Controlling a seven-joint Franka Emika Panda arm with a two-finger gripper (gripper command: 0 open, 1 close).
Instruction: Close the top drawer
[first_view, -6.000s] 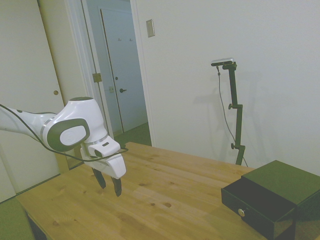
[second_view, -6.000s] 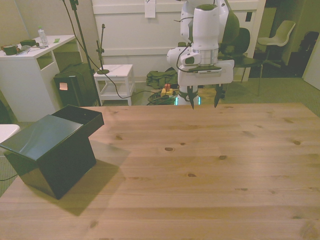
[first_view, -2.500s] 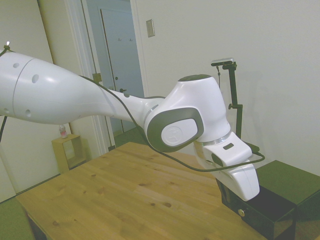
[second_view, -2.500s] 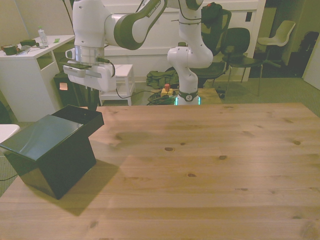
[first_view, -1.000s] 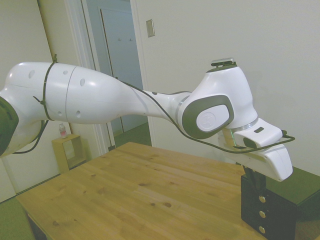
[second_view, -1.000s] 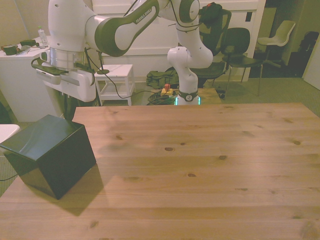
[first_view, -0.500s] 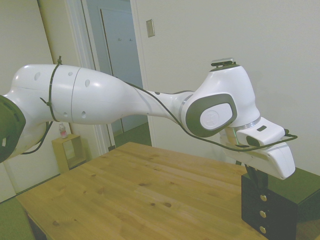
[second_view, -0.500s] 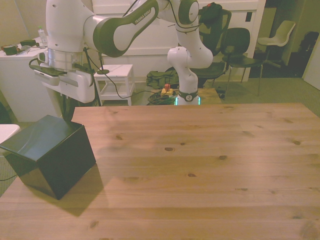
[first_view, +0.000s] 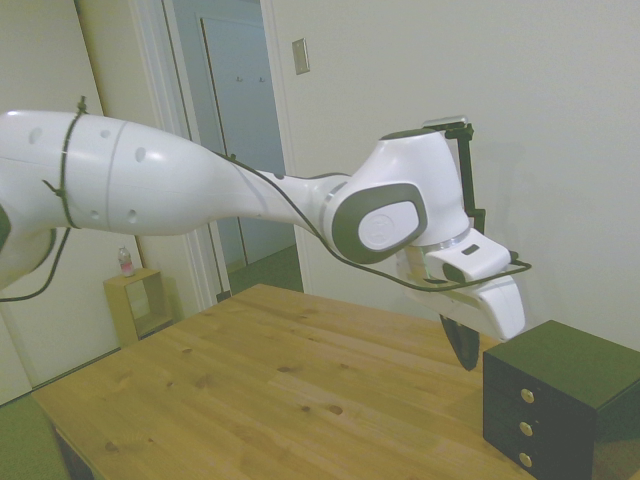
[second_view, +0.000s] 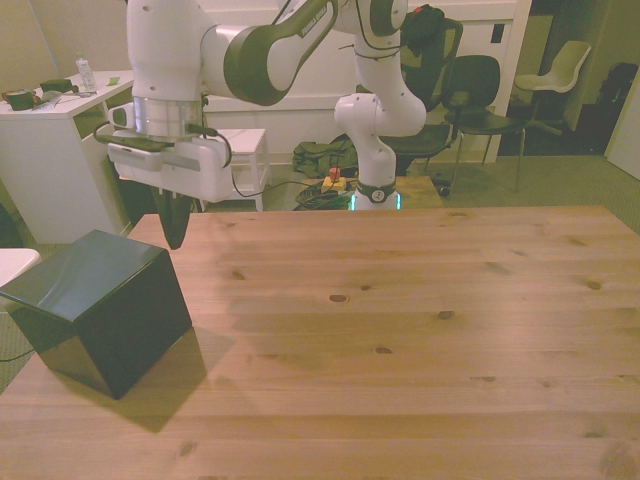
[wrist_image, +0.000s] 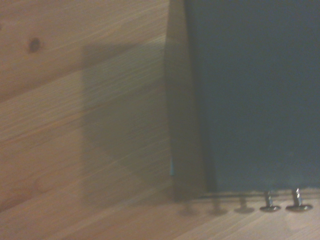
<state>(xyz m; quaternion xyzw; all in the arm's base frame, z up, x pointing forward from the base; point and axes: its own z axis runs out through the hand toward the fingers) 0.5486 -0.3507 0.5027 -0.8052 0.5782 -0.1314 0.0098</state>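
Starting with the top drawer (first_view: 524, 389): uppermost of three in the small black cabinet (first_view: 570, 357), at the side view's lower right, near the far end of the wooden table (first_view: 280, 380). Appears pushed fully in, with its front level with the two lower drawers (first_view: 520, 445) and its gold knob (first_view: 527, 396) lined up straight above theirs. No gap or dark slot to be seen along its upper edge from the side. In the front view, only the lid and two plain walls of the cabinet on show at the front view's left, with the drawer fronts turned away from that camera. From the wrist, just the dark lid and a blurred row of knobs along one edge, with bare wood beside. Moving outward to the gripper (first_view: 463, 347): hanging just beside the cabinet's front upper corner, a little above drawer height, seemingly clear of the front rather than pressed on it. Fingers together and pointing down, with nothing between them. Judging by that, the closing push looks complete and the task as good as done. Next, probably no more than lifting up and away from the cabinet, taking care not to clip the knob or nudge the black box across the wood. If any sliver of gap remains unseen, one more gentle push square on the front, beside the knob.
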